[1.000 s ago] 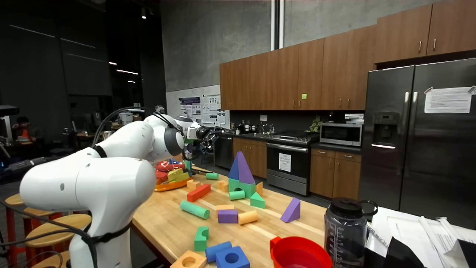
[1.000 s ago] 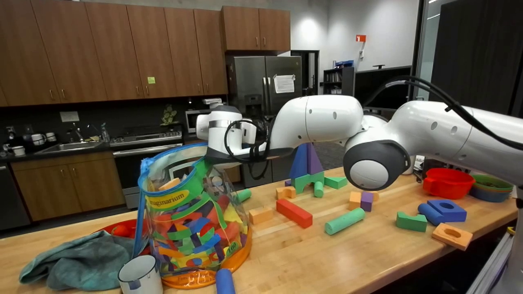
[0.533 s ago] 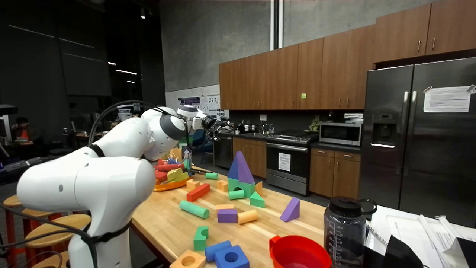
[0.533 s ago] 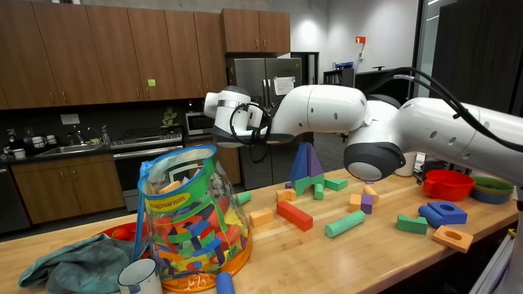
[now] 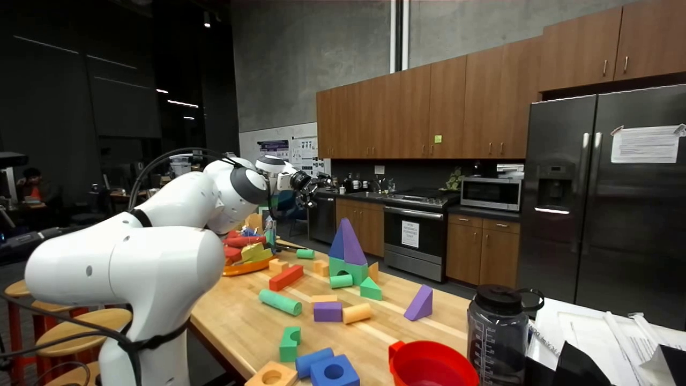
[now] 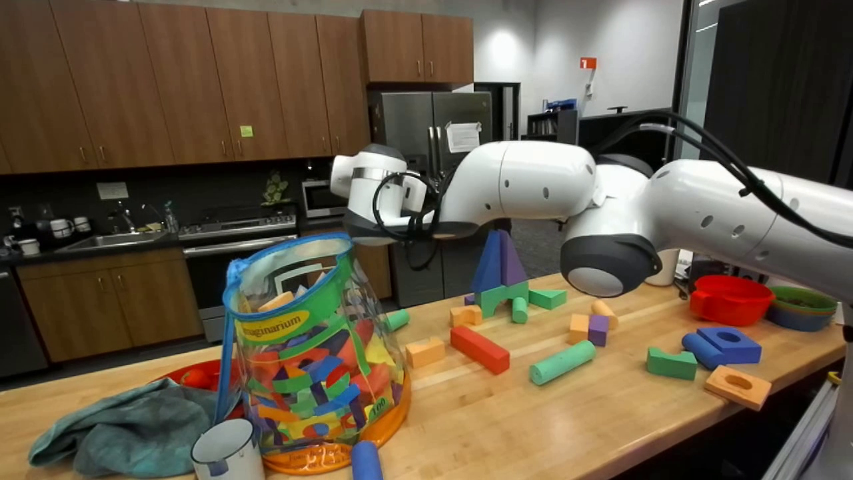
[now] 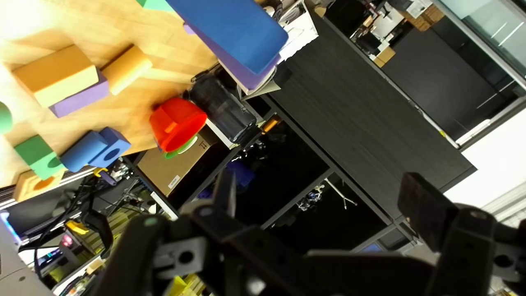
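My gripper [image 7: 324, 197] is open, with nothing between its fingers [image 7: 425, 209]. In an exterior view the gripper [image 5: 317, 191] is in the air above the far part of the wooden table; in another exterior view the arm's wrist hides it. A blue triangle [image 6: 488, 268] and a purple triangle [image 5: 355, 244] stand upright together on a green arch [image 6: 494, 300]. The blue triangle [image 7: 234, 33] also shows at the top of the wrist view. Around the arch lie a green triangle [image 5: 371, 289], a red bar [image 6: 480, 349], a green cylinder [image 6: 563, 362] and a purple block [image 5: 327, 311].
A clear bag of blocks [image 6: 320, 387] stands below and beside the wrist. A white mug [image 6: 226, 453], a grey-green cloth [image 6: 133, 427] and a blue cylinder [image 6: 366, 460] are near it. A red bowl [image 5: 431, 364] and a dark bottle [image 5: 496, 332] stand at the other end.
The arm has risen away from the bag's rim and the gripper has moved slightly right in an exterior view, then sunk a little in the last half second. The blocks have not moved.
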Tool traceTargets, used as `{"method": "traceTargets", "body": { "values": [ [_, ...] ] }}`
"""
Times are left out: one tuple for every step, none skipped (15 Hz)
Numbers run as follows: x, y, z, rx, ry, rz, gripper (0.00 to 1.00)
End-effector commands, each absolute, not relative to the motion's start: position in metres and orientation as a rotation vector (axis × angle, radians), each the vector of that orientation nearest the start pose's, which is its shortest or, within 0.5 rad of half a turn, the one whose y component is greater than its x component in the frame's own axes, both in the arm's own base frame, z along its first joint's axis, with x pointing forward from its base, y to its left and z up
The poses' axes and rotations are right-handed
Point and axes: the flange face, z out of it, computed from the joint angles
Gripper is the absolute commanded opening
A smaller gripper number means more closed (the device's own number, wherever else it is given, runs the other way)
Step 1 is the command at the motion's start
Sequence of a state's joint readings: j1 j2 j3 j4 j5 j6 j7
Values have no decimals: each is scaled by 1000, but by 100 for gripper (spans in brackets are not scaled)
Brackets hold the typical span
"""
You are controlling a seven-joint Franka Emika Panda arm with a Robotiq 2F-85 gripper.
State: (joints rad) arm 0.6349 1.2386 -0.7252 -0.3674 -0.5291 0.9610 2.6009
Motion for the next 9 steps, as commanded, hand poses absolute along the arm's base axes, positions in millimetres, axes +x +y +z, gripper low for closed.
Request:
{"method": "traceTargets", "body": {
  "values": [
    [683, 220, 414, 504, -2111, 1415, 100],
    [684, 214, 411, 484, -2092, 1410, 100],
    [683, 209, 411, 468, -2081, 1404, 100],
    [682, 204, 412, 447, -2070, 1396, 100],
    [682, 197, 409, 422, -2050, 1390, 100],
    [682, 191, 406, 400, -2034, 1375, 100],
    [681, 185, 403, 384, -2019, 1357, 100],
    [680, 179, 399, 365, -2005, 1338, 100],
    [680, 175, 397, 359, -2003, 1313, 100]
  ]
}}
